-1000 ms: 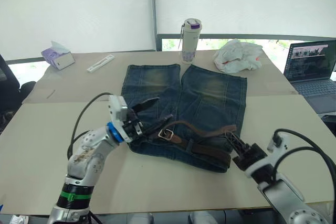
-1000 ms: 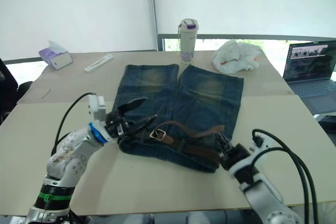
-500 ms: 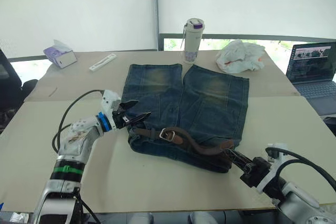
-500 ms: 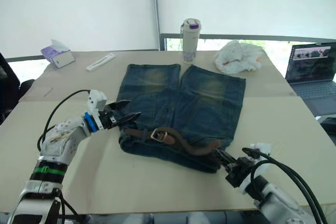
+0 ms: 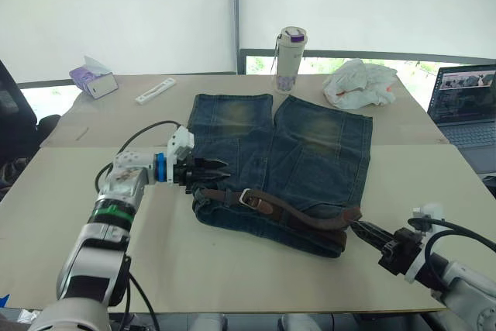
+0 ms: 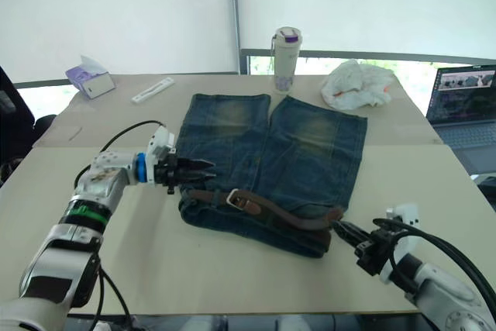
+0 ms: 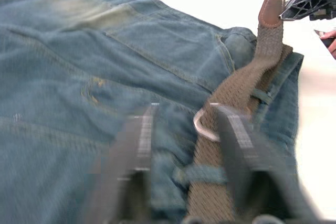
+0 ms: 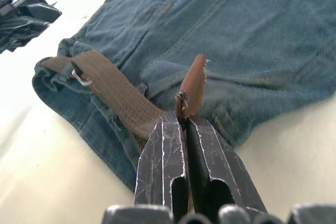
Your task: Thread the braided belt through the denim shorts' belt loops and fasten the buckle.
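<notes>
At 4 o'clock of the shorts [image 5: 294, 153], our right gripper [image 8: 185, 109] is pulling back, clamping the belt [image 5: 298, 216] tip; left gripper [image 5: 219, 169], unclenched, is coming down near the buckle, starting to close.

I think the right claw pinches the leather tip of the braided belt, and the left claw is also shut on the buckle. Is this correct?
Not quite. The right claw does pinch the braided belt tip, but the left claw is open, holding nothing; the buckle lies beyond its fingertips, as the left wrist view shows.

Head stereo pair overlooks whole table [image 5: 232, 269]; wrist cameras close, both on denim shorts [image 7: 79, 66].
</notes>
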You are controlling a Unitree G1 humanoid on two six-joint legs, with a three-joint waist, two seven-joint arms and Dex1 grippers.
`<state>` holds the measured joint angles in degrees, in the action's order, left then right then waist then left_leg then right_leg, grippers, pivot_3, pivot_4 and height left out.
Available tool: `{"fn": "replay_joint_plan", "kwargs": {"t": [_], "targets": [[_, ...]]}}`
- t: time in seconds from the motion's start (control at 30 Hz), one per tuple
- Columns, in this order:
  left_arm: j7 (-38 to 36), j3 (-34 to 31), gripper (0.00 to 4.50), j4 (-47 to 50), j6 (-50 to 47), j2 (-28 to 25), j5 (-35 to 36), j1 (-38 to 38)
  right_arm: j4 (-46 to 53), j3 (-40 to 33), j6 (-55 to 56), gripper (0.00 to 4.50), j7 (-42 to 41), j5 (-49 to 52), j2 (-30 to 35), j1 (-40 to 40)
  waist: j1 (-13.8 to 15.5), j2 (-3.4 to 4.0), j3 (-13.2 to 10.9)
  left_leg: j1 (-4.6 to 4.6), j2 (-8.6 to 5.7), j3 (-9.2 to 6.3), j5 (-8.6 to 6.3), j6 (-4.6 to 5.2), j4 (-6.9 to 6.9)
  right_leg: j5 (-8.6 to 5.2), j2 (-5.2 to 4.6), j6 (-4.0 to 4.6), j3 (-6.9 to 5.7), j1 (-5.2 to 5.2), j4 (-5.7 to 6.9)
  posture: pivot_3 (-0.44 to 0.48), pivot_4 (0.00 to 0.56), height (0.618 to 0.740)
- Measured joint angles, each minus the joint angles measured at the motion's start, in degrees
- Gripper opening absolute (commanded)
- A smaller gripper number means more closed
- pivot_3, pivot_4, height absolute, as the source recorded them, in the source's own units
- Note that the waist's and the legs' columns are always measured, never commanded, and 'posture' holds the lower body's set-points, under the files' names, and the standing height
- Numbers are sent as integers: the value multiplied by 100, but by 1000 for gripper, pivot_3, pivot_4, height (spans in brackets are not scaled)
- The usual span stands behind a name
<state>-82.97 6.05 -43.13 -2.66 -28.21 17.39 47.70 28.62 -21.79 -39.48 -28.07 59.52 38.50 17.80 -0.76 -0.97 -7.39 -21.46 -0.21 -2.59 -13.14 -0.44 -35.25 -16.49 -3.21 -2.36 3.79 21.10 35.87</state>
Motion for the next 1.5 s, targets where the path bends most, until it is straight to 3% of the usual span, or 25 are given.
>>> {"fn": "replay_joint_plan", "kwargs": {"t": [0.03, 0.27, 0.4, 0.73, 1.27, 1.5], "targets": [[-47, 23, 29, -161, 120, 98, -67, 88, -4, 1, -19, 0, 1, -1, 3, -60, 0, -1, 0, -1, 0, 0, -1, 1, 0, 0, 1, 1, -1, 0, 0, 0, 150, 740], [-600, 251, 29, -471, 537, 650, -279, 181, 9, 83, -136, 0, 53, -20, -77, -119, -6, -1, 0, -6, 1, -2, -1, 2, -7, 1, 2, 2, -1, 1, 8, 0, 150, 740], [-799, 212, 29, -469, 436, 690, -239, 106, 13, 81, -153, 0, 61, -22, -100, -108, -41, 1, 1, -7, 5, -4, -1, 4, -7, 1, 8, 2, 1, 1, 12, 0, 150, 740], [-609, 40, 29, -870, 807, 745, -404, -87, 4, 53, -153, 0, 50, -27, -108, -99, -6, 2, 1, -3, 2, -7, -2, 4, -12, 1, 6, 2, 0, 1, 12, 0, 150, 740], [-147, 283, 29, -1534, 2251, 862, -1168, -123, -7, 54, -176, 0, 46, -81, -109, -116, -3, 10, 24, 10, 1, -6, -4, 7, -12, 1, 5, 2, 1, -12, 13, 0, 150, 740], [-143, 302, 29, -1737, 2452, 921, -1279, -64, -7, 23, -203, 0, 46, -81, -109, -111, -3, 15, 35, 9, 1, -7, -12, 21, -28, 1, 5, 1, 1, -16, 15, 0, 150, 740]]}}
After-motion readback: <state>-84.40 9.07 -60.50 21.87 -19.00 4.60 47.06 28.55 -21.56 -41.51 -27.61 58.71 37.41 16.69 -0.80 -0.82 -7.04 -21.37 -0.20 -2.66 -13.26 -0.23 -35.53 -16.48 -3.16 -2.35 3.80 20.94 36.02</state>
